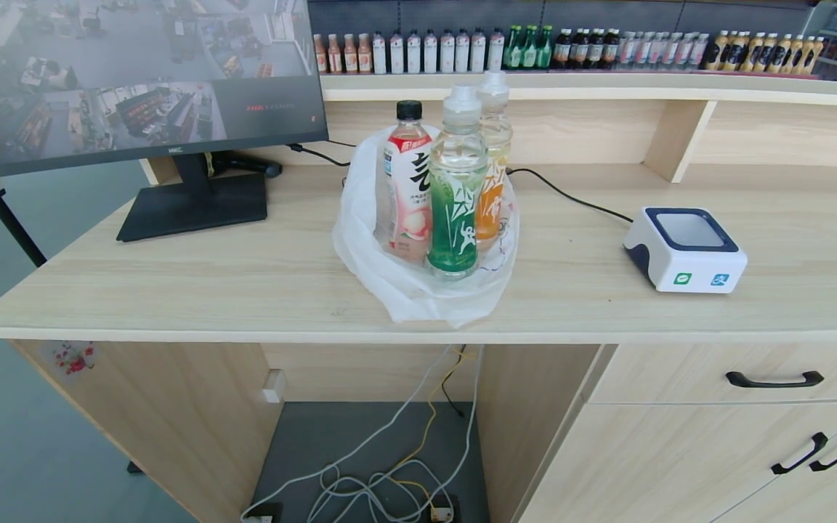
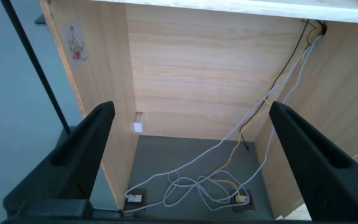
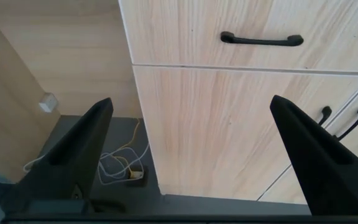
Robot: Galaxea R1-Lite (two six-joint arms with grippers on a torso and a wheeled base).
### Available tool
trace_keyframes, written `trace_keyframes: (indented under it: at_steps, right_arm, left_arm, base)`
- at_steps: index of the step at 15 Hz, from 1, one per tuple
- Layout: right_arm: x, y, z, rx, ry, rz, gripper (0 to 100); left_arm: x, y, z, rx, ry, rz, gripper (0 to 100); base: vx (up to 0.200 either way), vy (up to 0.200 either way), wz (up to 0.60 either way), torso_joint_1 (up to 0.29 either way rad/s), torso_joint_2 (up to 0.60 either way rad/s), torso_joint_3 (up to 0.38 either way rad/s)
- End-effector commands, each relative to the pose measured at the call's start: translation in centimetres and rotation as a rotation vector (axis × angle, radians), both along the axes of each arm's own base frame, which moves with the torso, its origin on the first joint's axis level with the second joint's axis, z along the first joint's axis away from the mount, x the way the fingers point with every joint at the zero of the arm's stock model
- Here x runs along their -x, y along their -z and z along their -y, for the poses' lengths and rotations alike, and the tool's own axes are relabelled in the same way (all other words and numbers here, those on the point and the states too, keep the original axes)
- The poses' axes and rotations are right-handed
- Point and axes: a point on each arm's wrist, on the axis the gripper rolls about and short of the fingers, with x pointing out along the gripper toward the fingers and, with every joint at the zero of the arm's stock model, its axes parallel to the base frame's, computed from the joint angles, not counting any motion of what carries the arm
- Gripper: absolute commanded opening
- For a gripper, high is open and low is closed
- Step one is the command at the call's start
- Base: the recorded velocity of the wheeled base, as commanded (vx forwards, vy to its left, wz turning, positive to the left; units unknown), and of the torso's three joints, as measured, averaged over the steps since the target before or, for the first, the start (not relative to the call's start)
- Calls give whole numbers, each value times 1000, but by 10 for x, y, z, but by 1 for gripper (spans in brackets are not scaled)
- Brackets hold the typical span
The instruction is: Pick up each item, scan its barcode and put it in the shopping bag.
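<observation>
Three bottles stand up close together in the bag (image 1: 418, 299) on the surface (image 1: 171, 283): a pink bottle (image 1: 407, 200), a green bottle (image 1: 456, 203) and an orange bottle (image 1: 496, 156). The scanner (image 1: 684, 250) sits apart to the right. The left gripper (image 2: 191, 109) hangs low by the cables (image 2: 225, 180), jaws wide open, holding nothing. The right gripper (image 3: 191, 102) hangs by the drawers (image 3: 241, 130), jaws wide open too, touching nothing.

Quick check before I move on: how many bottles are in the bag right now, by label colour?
pink-label bottle: 1
green-label bottle: 1
orange-label bottle: 1
Total: 3, all standing upright in the white bag.
</observation>
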Motion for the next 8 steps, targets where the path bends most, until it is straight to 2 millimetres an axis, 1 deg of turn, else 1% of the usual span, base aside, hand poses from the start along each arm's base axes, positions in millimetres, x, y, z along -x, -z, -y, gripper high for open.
trace_keyframes:
  at_steps: [1, 3, 8]
  right_arm:
    - [0, 0, 0, 2, -1, 0, 100]
    - [3, 1, 0, 0, 15, 33, 100]
    - [3, 1, 0, -4, 24, 36, 100]
  left_arm:
    - [0, 0, 0, -2, 0, 0, 100]
    - [0, 0, 0, 1, -1, 0, 100]
    - [0, 0, 0, 10, -1, 0, 100]
  base:
    - [0, 0, 0, 0, 0, 0]
    - [0, 0, 0, 0, 0, 0]
    - [0, 0, 0, 0, 0, 0]
